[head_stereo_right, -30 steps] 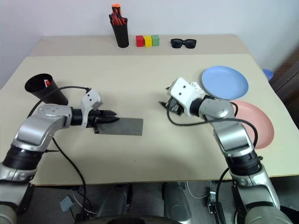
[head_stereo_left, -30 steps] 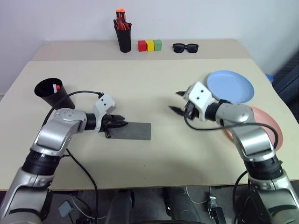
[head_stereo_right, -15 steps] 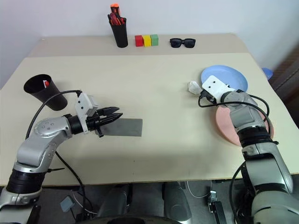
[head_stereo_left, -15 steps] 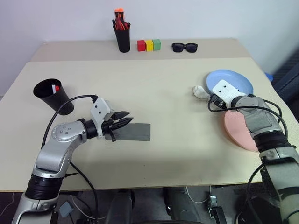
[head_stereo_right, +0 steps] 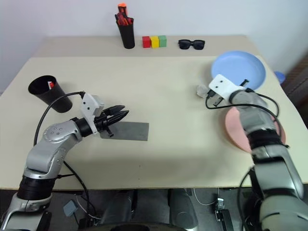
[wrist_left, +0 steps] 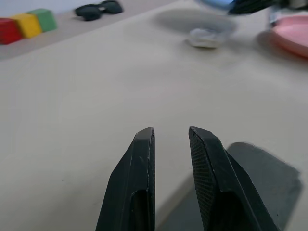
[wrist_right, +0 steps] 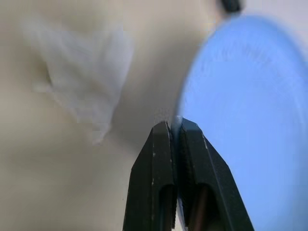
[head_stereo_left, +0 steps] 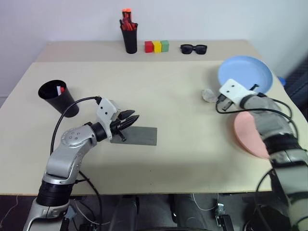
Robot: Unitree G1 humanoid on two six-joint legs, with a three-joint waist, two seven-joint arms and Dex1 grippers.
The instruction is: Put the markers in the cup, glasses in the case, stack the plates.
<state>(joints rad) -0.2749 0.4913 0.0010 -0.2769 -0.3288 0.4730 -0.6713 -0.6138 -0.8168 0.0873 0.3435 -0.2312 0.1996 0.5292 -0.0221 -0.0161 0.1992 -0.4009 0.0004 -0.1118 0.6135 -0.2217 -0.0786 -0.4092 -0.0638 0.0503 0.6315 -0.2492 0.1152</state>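
My right gripper (wrist_right: 174, 126) is shut on the near rim of the light blue plate (head_stereo_left: 250, 70) at the table's right side. The pink plate (head_stereo_left: 248, 137) lies nearer, partly under my right forearm. The flat grey case (head_stereo_left: 142, 136) lies closed at the table's middle left. My left gripper (head_stereo_left: 133, 117) hovers over its left end, narrowly open, with nothing between its fingers (wrist_left: 142, 149). The wide black cup (head_stereo_left: 60, 98) stands at the far left with a red-capped marker (head_stereo_left: 59, 90) inside. The glasses are in view at the back.
A crumpled white scrap (head_stereo_left: 209, 95) lies just left of my right gripper. Along the back stand a slim black pen holder (head_stereo_left: 130, 41) with orange-red pens, three coloured blocks (head_stereo_left: 157, 46) and black sunglasses (head_stereo_left: 193, 48).
My right gripper swung right from the table's middle to the blue plate and shut on its rim. My left gripper lifted off the case's end and turned a little.
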